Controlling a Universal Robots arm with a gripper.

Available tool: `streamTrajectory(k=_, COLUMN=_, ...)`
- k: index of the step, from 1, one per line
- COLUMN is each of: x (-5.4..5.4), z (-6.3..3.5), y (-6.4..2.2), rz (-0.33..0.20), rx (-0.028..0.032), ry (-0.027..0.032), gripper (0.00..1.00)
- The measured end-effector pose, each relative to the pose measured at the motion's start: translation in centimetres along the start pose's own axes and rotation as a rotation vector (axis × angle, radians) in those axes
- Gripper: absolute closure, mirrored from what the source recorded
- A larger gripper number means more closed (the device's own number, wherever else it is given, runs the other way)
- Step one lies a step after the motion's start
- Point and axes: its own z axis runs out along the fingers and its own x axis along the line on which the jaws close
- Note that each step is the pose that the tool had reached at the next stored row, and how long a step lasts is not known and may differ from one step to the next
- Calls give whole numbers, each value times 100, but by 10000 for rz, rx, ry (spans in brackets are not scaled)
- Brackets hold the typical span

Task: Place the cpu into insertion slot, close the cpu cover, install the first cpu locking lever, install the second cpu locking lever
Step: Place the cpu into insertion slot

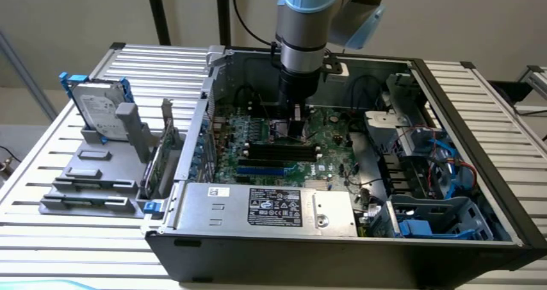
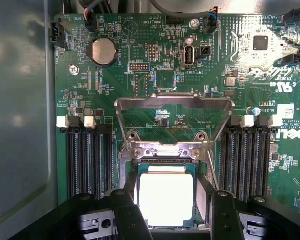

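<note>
The tool [image 1: 291,127] hangs from the arm [image 1: 303,21] deep inside the open computer case [image 1: 342,258], at about twelve o'clock from the grey labelled power supply box [image 1: 265,207] in the exterior view and low over the green motherboard [image 1: 329,155]. In the wrist view the tool [image 2: 167,205] is open around the cpu [image 2: 166,192], with one black finger [image 2: 125,210] beside one edge of the chip and the other beside the opposite edge. The cpu shows its bright silvery face to the camera and lies level within the black frame of the insertion slot [image 2: 162,161]. Whether it is fully seated cannot be told. The cpu cover [image 2: 174,105] stands raised from its hinge at the slot's far edge, and the board shows through its square window. Black memory slots [image 2: 87,160] run along both sides of the socket. A round coin cell battery [image 2: 103,51] sits farther off on the motherboard [image 2: 115,85], beyond the raised cover. In the exterior view a hard drive [image 1: 96,107] stands upright in a grey holder at about nine o'clock from the case, on the ribbed metal surface [image 1: 51,239] that carries everything.
</note>
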Motion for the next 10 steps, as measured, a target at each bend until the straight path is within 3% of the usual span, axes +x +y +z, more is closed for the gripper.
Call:
streamTrajectory(k=6, x=0, z=-4, y=0, rz=2, rx=10, ry=0, gripper=38)
streamTrajectory(k=10, x=1, z=-111, y=1, rz=4, rx=25, ry=1, gripper=38)
